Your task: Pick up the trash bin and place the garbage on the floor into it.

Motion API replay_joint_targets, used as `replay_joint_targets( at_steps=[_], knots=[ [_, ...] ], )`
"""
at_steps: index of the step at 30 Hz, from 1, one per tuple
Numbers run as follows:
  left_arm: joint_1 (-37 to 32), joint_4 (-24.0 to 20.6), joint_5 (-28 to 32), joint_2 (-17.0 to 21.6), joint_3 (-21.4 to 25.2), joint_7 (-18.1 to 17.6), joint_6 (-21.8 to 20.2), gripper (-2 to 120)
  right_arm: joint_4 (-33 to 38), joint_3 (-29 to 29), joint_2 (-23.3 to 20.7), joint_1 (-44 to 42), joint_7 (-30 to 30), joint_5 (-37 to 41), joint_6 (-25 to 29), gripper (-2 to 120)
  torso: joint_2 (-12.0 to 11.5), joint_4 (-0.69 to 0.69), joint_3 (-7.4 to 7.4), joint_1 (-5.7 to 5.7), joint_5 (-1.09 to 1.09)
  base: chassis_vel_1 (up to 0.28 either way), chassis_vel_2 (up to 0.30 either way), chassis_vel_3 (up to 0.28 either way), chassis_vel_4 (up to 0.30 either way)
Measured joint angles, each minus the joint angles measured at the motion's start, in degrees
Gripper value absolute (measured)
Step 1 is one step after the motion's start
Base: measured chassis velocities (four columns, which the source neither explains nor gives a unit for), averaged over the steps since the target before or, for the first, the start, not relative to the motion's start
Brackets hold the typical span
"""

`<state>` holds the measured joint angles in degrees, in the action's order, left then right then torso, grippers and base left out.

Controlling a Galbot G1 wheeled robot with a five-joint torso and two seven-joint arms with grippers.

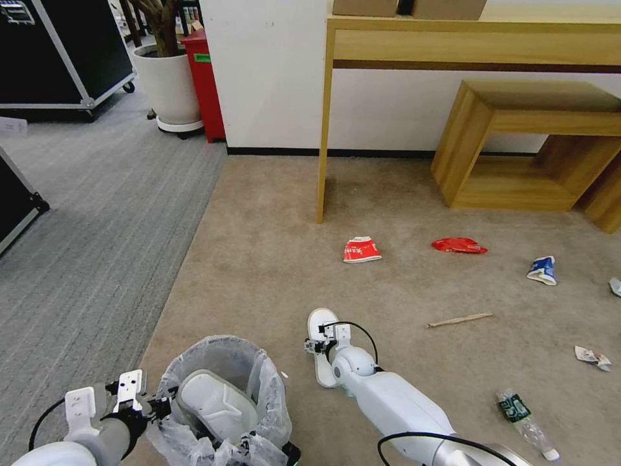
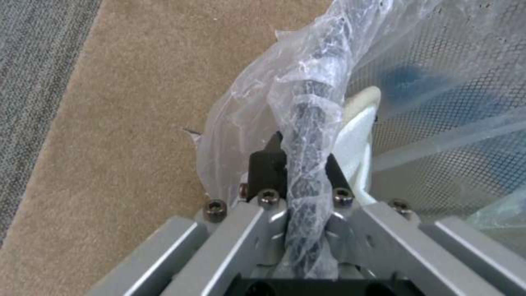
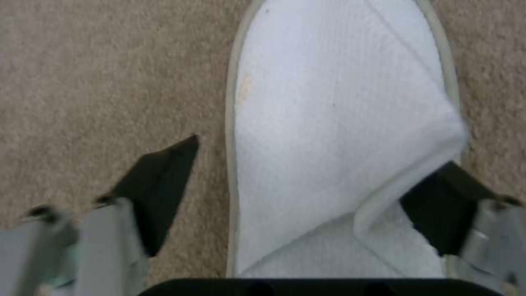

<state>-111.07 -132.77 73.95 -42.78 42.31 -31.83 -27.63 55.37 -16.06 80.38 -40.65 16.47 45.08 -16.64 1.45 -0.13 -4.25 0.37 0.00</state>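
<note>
Crinkly plastic: the small round bag-lined trash bin [image 1: 223,395] is sitting low at the robot's left, the left tool [image 2: 298,164] pinching its wrapped rim.
Inside: one white fabric slipper [image 1: 217,404] is already lying there (a start).
Right tool [image 3: 307,193]: spread wide, straddling the second white slipper [image 3: 340,123] on the beige carpet.
Left to do: the red-white crushed cup [image 1: 361,250], red wrapper [image 1: 458,245], blue-white carton [image 1: 542,270], wooden stick [image 1: 459,320], crumpled paper [image 1: 592,358] and clear green-label bottle [image 1: 525,422] are waiting.

open carpet [image 1: 272,259] ahead (desk leg [image 1: 323,129] beyond)
</note>
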Motion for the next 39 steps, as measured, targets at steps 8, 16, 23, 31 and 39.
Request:
replay_joint_targets(
  at_steps=[8,16,23,31,39],
  knots=[
    [0.0,0.0,0.0,0.3,-0.1,0.1,0.0,0,0.4,0.2,-0.6,0.6,-0.4,0.9,0.4,49,0.0,0.01,0.0,0.0,0.0,0.0,0.0,0.0,0.0],
    [-0.5,-0.3,-0.1,0.9,0.2,0.1,0.0,0,1.2,0.2,-1.3,0.4,-0.3,1.0,0.9,21,0.0,0.0,0.0,0.0,0.0,0.0,0.0,0.0,0.0],
    [-1.0,-0.8,-0.4,1.1,0.4,0.2,0.0,0,2.5,0.1,-1.8,0.2,0.6,1.0,1.0,0,0.0,0.01,0.0,0.0,0.01,0.0,0.0,0.0,0.0],
    [-0.8,-1.0,0.0,1.8,0.8,0.2,0.1,0,5.1,0.4,-3.0,-0.7,1.6,1.8,1.0,0,0.0,0.0,0.0,0.0,0.01,0.0,0.0,0.0,0.0],
    [-0.4,-0.8,0.0,2.3,0.9,1.6,-0.5,0,12.4,3.9,-5.4,-2.1,-0.1,1.5,2.7,0,0.0,0.01,0.0,0.0,0.01,0.0,0.0,0.0,0.0]
  ],
)
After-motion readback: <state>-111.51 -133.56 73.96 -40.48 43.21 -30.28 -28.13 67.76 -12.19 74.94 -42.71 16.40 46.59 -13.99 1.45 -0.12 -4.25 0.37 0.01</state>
